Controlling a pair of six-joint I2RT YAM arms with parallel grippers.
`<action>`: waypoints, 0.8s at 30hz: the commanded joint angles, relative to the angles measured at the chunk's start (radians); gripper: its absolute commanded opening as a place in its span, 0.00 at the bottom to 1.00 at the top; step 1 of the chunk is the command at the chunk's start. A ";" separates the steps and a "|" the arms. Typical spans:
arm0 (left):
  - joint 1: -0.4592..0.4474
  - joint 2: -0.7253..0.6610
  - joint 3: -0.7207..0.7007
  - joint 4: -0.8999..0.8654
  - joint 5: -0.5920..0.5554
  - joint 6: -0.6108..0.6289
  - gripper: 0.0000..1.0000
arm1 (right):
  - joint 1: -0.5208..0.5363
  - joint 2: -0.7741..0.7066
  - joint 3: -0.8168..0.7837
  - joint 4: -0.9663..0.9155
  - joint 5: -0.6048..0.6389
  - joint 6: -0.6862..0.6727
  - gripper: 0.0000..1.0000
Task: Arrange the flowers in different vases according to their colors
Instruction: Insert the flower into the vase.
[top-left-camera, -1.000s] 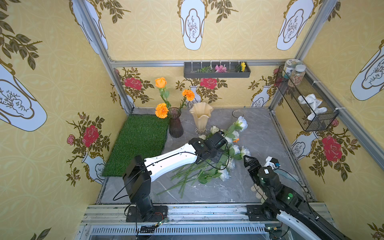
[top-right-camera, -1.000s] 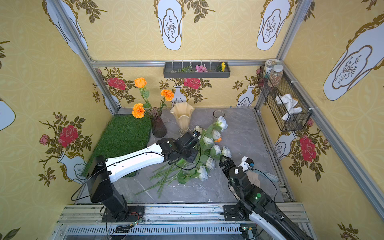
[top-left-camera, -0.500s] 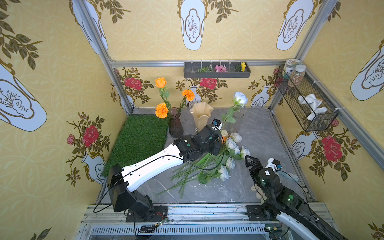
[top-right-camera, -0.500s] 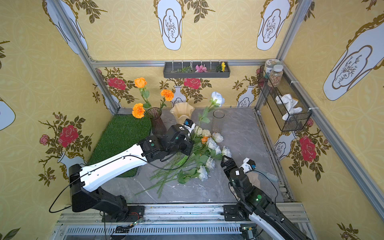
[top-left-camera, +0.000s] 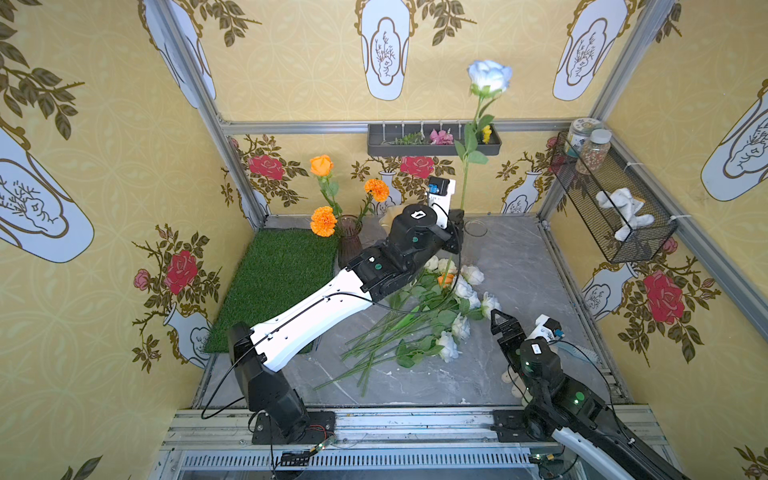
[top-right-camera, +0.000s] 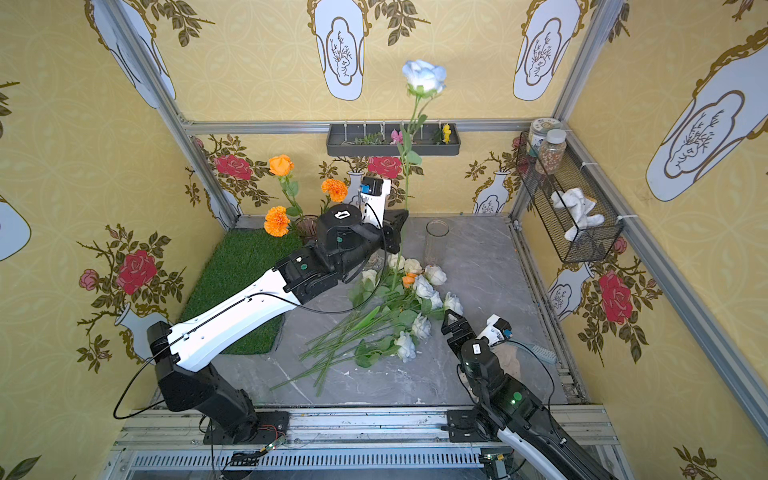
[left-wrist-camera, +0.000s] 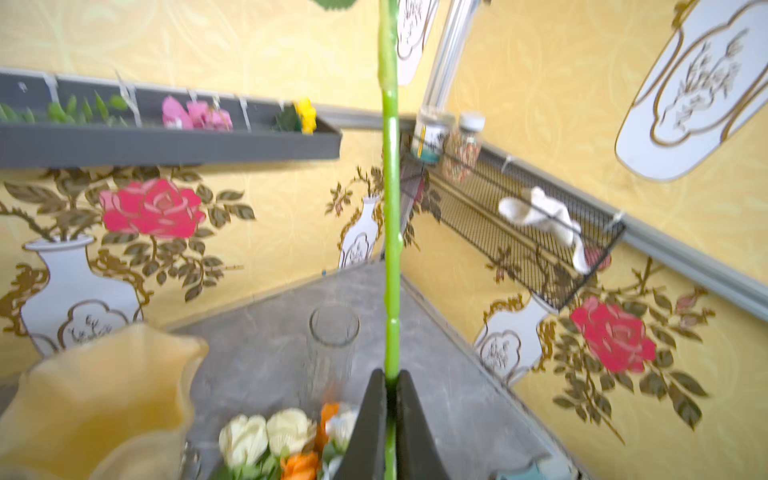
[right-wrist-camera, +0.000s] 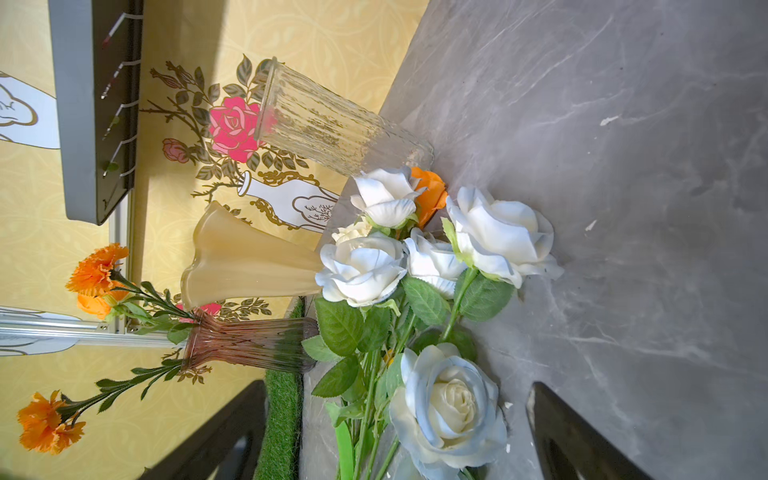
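Observation:
My left gripper (top-left-camera: 457, 220) (left-wrist-camera: 390, 386) is shut on the green stem (left-wrist-camera: 390, 208) of a pale-blue rose (top-left-camera: 488, 77) (top-right-camera: 424, 77), held upright high above the table. It hangs a little short of the clear glass cylinder (top-left-camera: 476, 227) (left-wrist-camera: 332, 340). The cream ruffled vase (left-wrist-camera: 104, 395) (right-wrist-camera: 241, 266) stands empty, mostly hidden behind the arm in both top views. The purple ribbed vase (top-left-camera: 349, 245) (right-wrist-camera: 249, 345) holds orange flowers (top-left-camera: 323, 221). White, cream and orange flowers (top-left-camera: 440, 307) (top-right-camera: 407, 307) lie piled on the table. My right gripper (top-left-camera: 502, 322) (right-wrist-camera: 399, 432) is open, with nothing between its fingers.
A green grass mat (top-left-camera: 282, 274) covers the left of the grey table. On the back wall hangs a grey tray (top-left-camera: 432, 143) with small pink and yellow flowers. A wire basket (top-left-camera: 611, 208) on the right wall holds jars and a white cloth.
My left gripper has lifted the pale-blue rose out of the pile, swung it upright and carried it back toward the clear cylinder. The right arm has not moved.

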 joint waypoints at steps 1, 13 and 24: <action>0.036 0.068 0.051 0.237 0.023 0.012 0.00 | 0.002 0.002 -0.006 0.081 0.022 -0.050 0.97; 0.109 0.433 0.507 0.215 0.182 -0.056 0.00 | 0.001 0.095 -0.054 0.328 -0.021 -0.140 0.97; 0.175 0.650 0.676 0.272 0.243 -0.100 0.00 | 0.000 0.016 -0.087 0.338 -0.014 -0.149 0.97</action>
